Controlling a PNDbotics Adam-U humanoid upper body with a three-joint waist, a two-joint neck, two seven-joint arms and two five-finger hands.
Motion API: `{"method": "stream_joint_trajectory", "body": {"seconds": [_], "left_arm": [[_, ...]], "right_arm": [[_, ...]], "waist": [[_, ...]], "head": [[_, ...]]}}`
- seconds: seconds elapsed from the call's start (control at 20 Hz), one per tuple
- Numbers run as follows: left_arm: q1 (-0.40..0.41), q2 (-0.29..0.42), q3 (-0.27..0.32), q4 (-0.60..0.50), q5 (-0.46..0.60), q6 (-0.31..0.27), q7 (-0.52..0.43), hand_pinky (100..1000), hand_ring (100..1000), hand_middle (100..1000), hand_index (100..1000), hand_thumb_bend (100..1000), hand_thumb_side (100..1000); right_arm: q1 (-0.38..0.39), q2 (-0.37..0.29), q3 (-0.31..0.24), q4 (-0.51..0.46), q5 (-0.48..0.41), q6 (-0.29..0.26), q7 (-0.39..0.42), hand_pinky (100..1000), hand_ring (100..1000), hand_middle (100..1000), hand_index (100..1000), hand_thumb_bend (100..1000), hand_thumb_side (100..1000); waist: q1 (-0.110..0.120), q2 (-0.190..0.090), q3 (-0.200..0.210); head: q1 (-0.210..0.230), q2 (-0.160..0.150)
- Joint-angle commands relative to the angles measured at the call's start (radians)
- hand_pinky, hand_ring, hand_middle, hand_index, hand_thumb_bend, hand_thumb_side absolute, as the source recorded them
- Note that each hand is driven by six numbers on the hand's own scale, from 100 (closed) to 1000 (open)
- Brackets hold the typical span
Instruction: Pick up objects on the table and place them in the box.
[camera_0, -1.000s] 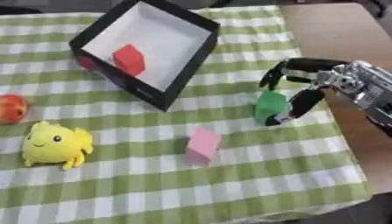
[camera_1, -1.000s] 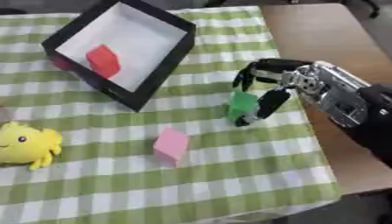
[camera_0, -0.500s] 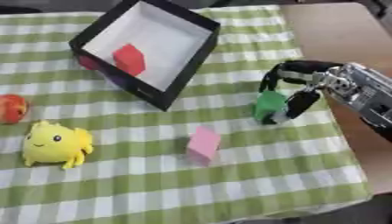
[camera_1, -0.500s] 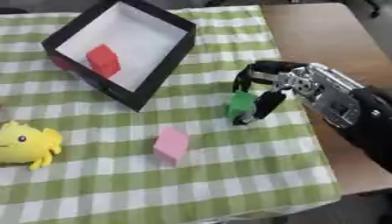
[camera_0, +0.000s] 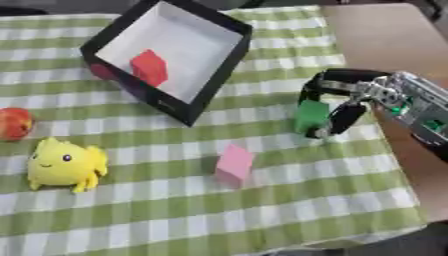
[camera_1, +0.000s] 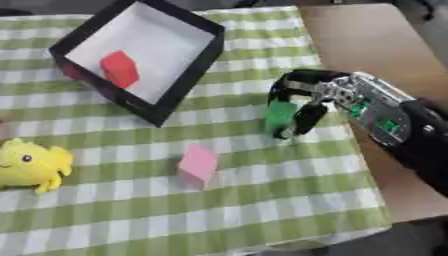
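On the green-and-white checked tablecloth (camera_0: 175, 220) that covers most of the table, a pink cube-shaped block (camera_0: 234, 163) sits nearest the front edge, roughly midway across. Toward the left edge lies a soft yellow toy animal with a dark eye (camera_0: 64, 164), and just beyond it, at the very left edge, a round red-orange fruit-like thing (camera_0: 14, 123). Near the right edge of the cloth, the robot's right hand (camera_0: 343, 102) reaches in from the right side, its black fingers and thumb curled around an upright green rectangular block (camera_0: 311, 117), pinching it from both sides; whether the block touches the cloth cannot be told. In the far left part of the table stands a black-walled square box with a white floor (camera_0: 213, 82), holding a red block (camera_0: 150, 67).
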Motion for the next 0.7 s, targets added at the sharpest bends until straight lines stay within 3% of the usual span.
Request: {"method": "stream_joint_trajectory", "body": {"seconds": [0.05, 0.4, 0.7], "left_arm": [[-0.008, 0.012, 0.002, -0.021, 0.002, -0.001, -0.002, 910, 639, 743, 838, 268, 716], [-0.007, 0.014, 0.004, -0.023, 0.0, -0.001, 0.0, 909, 639, 744, 838, 269, 714], [-0.004, 0.019, 0.004, -0.022, -0.003, -0.001, 0.0, 909, 639, 744, 838, 266, 713]], "right_arm": [[-0.009, -0.029, -0.011, -0.008, -0.011, 0.01, 0.005, 796, 663, 495, 669, 376, 100], [-0.04, -0.085, -0.057, -0.098, -0.101, 0.003, -0.007, 792, 636, 482, 658, 286, 100], [-0.162, -0.157, -0.087, -0.199, -0.221, 0.011, -0.009, 791, 632, 480, 657, 273, 100]], "waist": [[-0.003, 0.002, 0.0], [-0.007, -0.004, -0.006], [-0.01, -0.013, -0.003]], "head": [[-0.002, -0.003], [0.003, -0.003], [0.003, -0.003]]}}
